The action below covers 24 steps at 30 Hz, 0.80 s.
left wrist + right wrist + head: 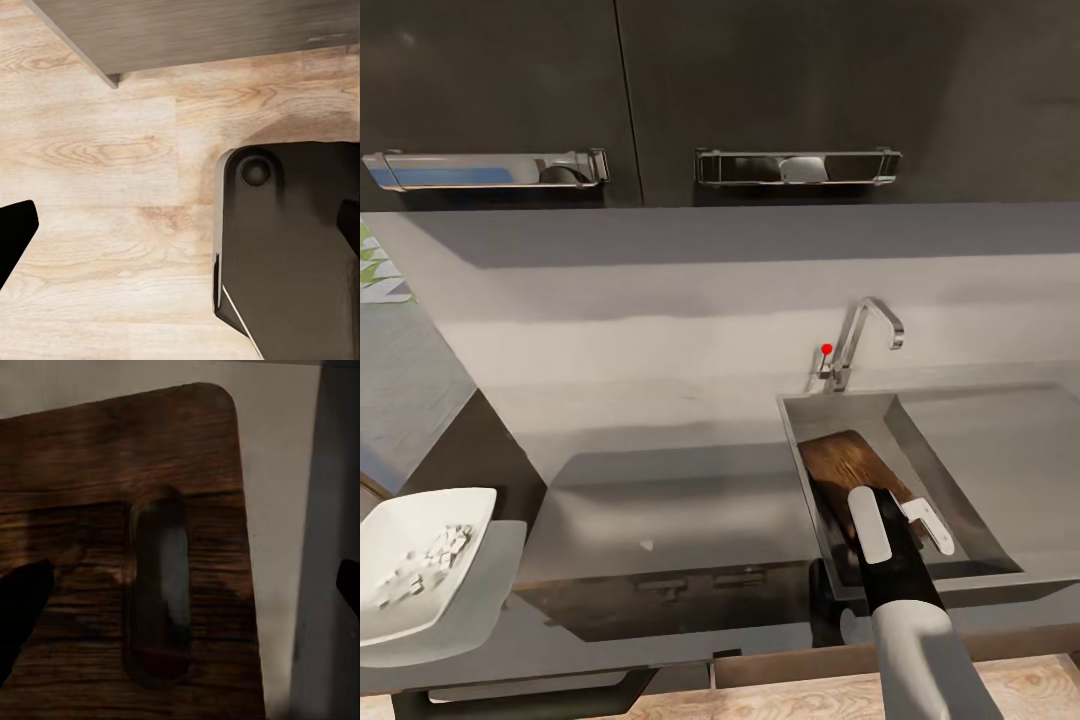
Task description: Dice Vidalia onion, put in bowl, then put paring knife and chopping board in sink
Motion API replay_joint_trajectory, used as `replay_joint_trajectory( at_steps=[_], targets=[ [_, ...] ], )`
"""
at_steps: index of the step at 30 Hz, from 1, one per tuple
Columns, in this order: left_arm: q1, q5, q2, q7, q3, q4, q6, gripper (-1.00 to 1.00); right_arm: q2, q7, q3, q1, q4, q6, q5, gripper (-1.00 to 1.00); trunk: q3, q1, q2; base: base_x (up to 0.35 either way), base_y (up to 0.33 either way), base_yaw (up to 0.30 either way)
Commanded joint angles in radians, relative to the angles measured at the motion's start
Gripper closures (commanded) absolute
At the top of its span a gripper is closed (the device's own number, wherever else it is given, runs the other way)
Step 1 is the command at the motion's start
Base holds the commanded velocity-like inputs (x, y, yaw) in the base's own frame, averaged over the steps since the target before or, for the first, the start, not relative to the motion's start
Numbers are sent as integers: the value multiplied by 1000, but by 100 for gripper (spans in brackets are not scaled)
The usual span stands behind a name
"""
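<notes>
Countertop [660,420] grey, sink [960,470] w/ chopping board [850,465], dark cabinets [760,90]

The chopping board [850,470] lies in the sink [950,480] and covers its left part, under the right arm. The faucet [865,340] stands behind the basin. The desk [660,420] between sink and bowl [415,570] is open for passing.

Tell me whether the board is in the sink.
In. The board lies inside the sink, leaning on its left wall, with the right gripper above it.
</notes>
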Motion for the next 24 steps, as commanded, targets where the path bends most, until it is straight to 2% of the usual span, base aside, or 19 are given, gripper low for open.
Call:
replay_joint_trajectory(
  at_steps=[1,10,11,13,14,15,16,17,18,20,21,22,23,24],
  targets=[
    [0,10,1,3,-9,-2,-2,-100,1,-3,-2,-1,-2,8,0,-100,-2,1,-2,0,0,0],
    [0,10,1,3,-9,-2,-2,-100,1,4,3,-1,-24,10,-2,-100,-2,1,-2,0,0,0],
    [0,10,1,3,-9,-2,-2,-100,1,5,5,-1,-39,12,-2,-100,-2,1,-2,0,0,0],
    [0,10,1,3,-9,-1,-2,-100,1,8,13,-1,-138,37,10,-100,-2,1,-2,0,0,0],
    [0,10,1,3,-9,-1,-2,-100,1,8,15,-1,-180,64,20,-100,-2,1,-2,0,0,0],
    [0,10,1,3,-9,-1,-2,-100,1,10,18,-1,-258,171,39,-100,-2,1,-2,0,0,0],
    [0,10,1,3,-9,-1,-1,-100,1,15,18,-1,-290,235,44,-100,-2,1,-2,0,0,0],
    [0,10,1,3,-9,-1,-1,-100,1,21,18,-1,-305,268,46,-100,-2,1,-2,0,0,0],
    [0,10,1,3,-9,-1,-1,-100,1,81,19,-1,-356,383,51,-100,-2,1,-2,0,0,0],
    [0,10,1,3,-9,-1,-1,-100,1,197,18,-1,-380,470,56,-100,-2,1,-2,0,0,0],
    [0,10,1,3,-9,-1,-1,-100,1,307,18,-1,-389,522,76,-100,-2,1,-2,-80,0,0],
    [0,10,1,3,-9,-1,-1,-100,1,345,18,-1,-391,536,87,-100,-2,1,-2,-124,0,0],
    [0,10,1,3,-9,-1,-1,-100,1,423,19,0,-393,560,119,-100,-2,1,-2,-224,0,0],
    [0,10,1,3,-9,-1,-1,-100,1,557,20,3,-395,583,198,-100,-2,1,-2,-263,0,0]
  ],
)
